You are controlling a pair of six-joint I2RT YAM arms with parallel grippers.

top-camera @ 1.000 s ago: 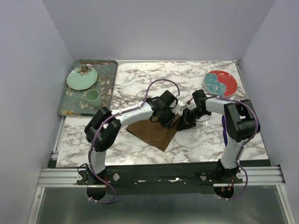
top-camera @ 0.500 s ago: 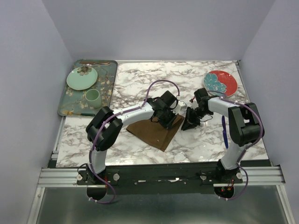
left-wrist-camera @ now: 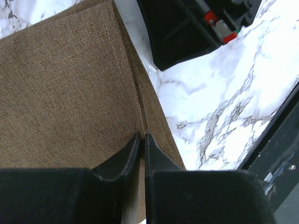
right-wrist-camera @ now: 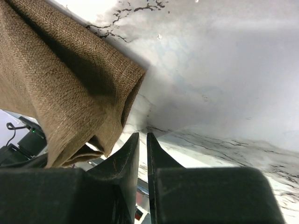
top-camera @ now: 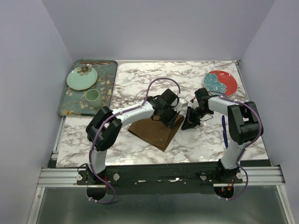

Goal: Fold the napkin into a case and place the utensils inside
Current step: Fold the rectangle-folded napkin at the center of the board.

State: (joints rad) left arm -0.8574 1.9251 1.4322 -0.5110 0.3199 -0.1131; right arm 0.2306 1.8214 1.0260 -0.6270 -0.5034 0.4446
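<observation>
Overhead, pale lilac walls (top-camera: 154,28) close in a white desk (top-camera: 135,79) veined grey like marble. Near the desk's middle lies the brown napkin (top-camera: 152,133), folded, one corner toward the near edge. At the desk's middle too, the left fingers (left-wrist-camera: 117,163) are clenched on the napkin's hem. The right fingers (right-wrist-camera: 119,158), pinched almost together, grasp nothing, with the cloth's doubled corner just beside them.

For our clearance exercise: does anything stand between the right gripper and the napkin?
Nothing visible does. In the right wrist view, only bare marble table lies between the jaws of the right gripper and the folded corner of the napkin. The left gripper is at the napkin's edge, not in that gap.
</observation>
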